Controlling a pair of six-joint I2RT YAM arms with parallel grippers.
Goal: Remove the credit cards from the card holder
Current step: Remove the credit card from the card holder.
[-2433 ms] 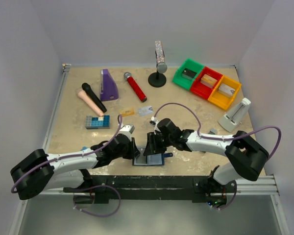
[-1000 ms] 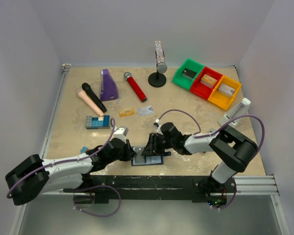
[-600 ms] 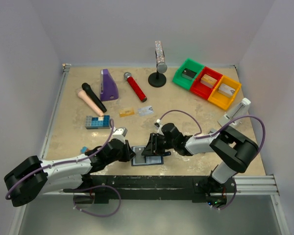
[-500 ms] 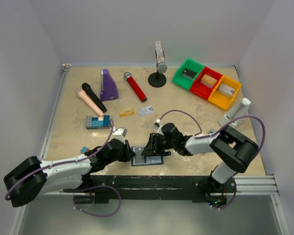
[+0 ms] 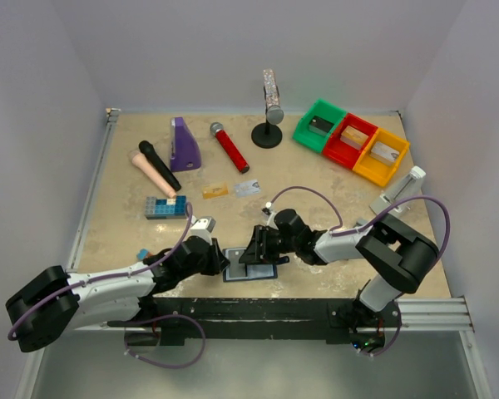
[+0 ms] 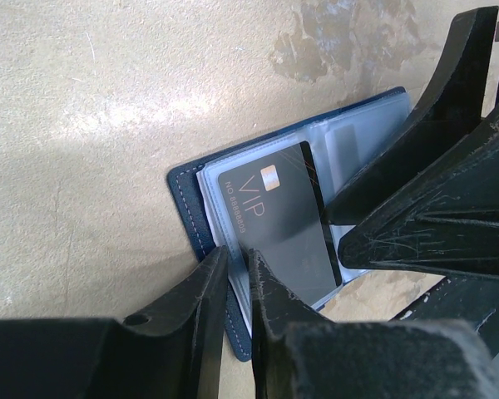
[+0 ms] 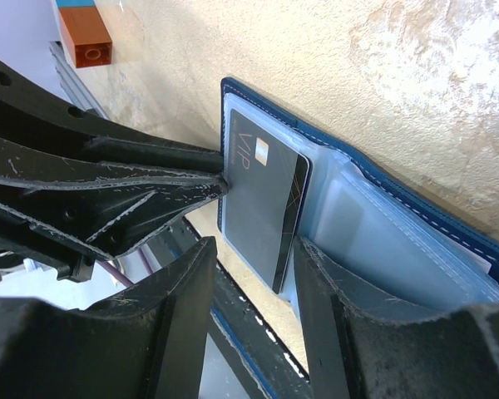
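I've got my left gripper (image 6: 237, 254) slightly open by the card holder (image 6: 185, 202), at the edge nearest its fingertips. My right gripper (image 7: 254, 246) stands apart, the black card (image 7: 262, 199) just ahead between its fingers, gaps both sides. Card holder and black card beyond the left tips.

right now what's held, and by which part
Nothing yet, the left gripper slightly open at the card holder's sleeve edge; right gripper open around the black card's end.

Robotics lab test cell: beige table (image 5: 116, 220) boxed by plain white walls (image 5: 191, 50), two arms (image 5: 108, 283) bolted to black rail (image 5: 258, 312) at near edge
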